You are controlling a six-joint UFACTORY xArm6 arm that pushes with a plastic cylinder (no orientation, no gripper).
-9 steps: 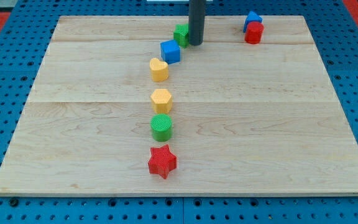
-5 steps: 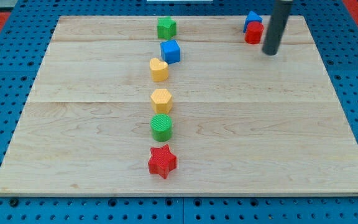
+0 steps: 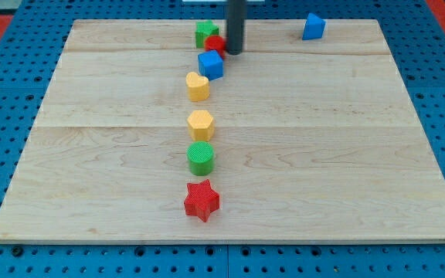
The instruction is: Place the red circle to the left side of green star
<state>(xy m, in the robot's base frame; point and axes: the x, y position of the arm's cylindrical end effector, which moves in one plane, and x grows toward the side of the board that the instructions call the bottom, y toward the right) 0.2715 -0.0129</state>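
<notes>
Near the worktop's top edge, slightly right of centre: my tip (image 3: 234, 52), the lower end of the straight dark rod, stands on the pale wooden board (image 3: 346, 154).
Tip state: a bare rod end with nothing to clench or grasp; it touches the right side of the red circle block (image 3: 215, 43).
Red circle block: it sits just right of the green star block (image 3: 205, 33), touching or nearly touching it, partly hidden by the rod, and just above the blue cube (image 3: 212, 64).
Green star block: close to the top edge; its shape is hard to make out.
Blue block, top right (image 3: 313, 26): alone near the top-right corner, exact shape unclear.
Column toward the bottom edge: yellow heart block (image 3: 198, 86), yellow hexagon block (image 3: 200, 124), green cylinder block (image 3: 202, 157), red star block (image 3: 201, 199), each apart from the next.
Surround: blue pegboard (image 3: 6, 154) shows around the board.
</notes>
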